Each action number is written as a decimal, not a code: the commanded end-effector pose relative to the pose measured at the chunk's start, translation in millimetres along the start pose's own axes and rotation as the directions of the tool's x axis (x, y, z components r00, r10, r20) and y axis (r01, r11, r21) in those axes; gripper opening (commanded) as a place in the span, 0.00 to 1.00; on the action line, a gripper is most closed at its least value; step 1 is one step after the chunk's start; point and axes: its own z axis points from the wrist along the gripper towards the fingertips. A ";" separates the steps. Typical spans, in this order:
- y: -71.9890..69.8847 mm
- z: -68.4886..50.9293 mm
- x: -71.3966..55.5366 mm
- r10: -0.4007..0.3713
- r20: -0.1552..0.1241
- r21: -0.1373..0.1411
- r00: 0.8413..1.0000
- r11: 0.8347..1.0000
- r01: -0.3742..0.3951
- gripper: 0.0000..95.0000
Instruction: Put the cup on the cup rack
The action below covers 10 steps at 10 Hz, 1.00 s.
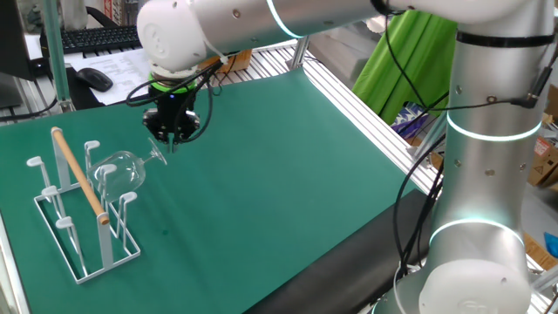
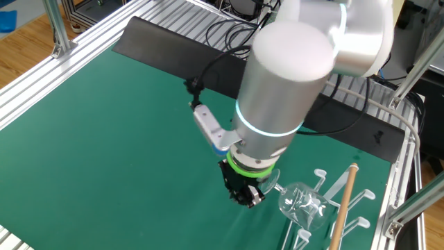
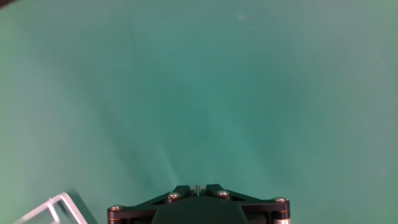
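Over the green table mat [image 1: 288, 174] we see the gripper [image 1: 172, 139] pointing down, its jaws nearly together, though we cannot tell whether they pinch anything. At its 8 o'clock in one fixed view, the stemmed glass cup [image 1: 122, 167] lies tilted on a peg of the white wire cup rack [image 1: 83, 222], foot toward the fingers and just beside them, near the rack's wooden rod handle [image 1: 80, 174]

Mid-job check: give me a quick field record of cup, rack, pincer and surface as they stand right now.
cup: clear stemmed glass, tilted on a peg of the rack, foot pointing toward the pincer
cup rack: white wire frame with wooden rod, standing on the mat
pincer: pointing down beside the glass's foot, jaws nearly together; whether it touches the foot is unclear
surface: green mat
task status: cup appears hung on the rack
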 end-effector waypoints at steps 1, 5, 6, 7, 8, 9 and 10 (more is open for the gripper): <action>-5.0 1.7 0.9 -0.014 0.000 0.002 1.000 1.000 0.014 0.00; -5.0 0.7 2.4 0.031 -0.079 0.035 0.996 0.999 -0.028 0.00; -5.4 -1.0 2.5 0.044 -0.099 0.022 0.994 0.999 -0.042 0.00; -5.4 -1.6 3.1 0.055 -0.118 0.008 0.992 0.998 -0.054 0.00; -5.1 -1.3 4.5 0.057 -0.119 0.008 0.991 0.998 -0.056 0.00; -4.6 -0.3 6.5 0.056 -0.118 0.007 0.991 0.998 -0.056 0.00; -4.1 0.6 8.5 0.056 -0.117 0.007 0.992 0.998 -0.055 0.00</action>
